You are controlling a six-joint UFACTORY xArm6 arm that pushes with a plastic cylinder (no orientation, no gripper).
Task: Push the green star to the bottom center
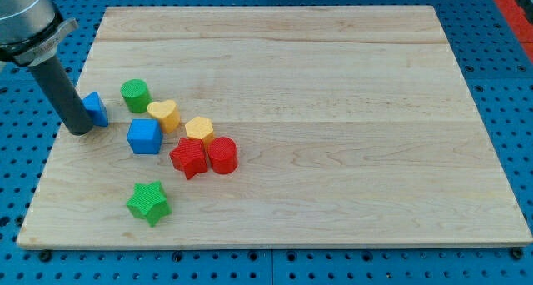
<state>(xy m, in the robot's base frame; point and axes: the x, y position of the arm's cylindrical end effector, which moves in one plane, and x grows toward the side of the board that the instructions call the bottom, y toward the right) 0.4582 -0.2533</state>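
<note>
The green star (149, 202) lies on the wooden board (333, 85) near the view's bottom left. My tip (79, 132) rests on the board at the view's left, above and left of the star and well apart from it. The tip touches the left side of a small blue block (96, 108), partly hidden by the rod.
A cluster sits above and right of the star: a green cylinder (135, 94), a yellow heart (165, 115), a blue cube (144, 137), a yellow block (200, 128), a red star (189, 157) and a red cylinder (222, 155). The board's bottom edge runs just below the green star.
</note>
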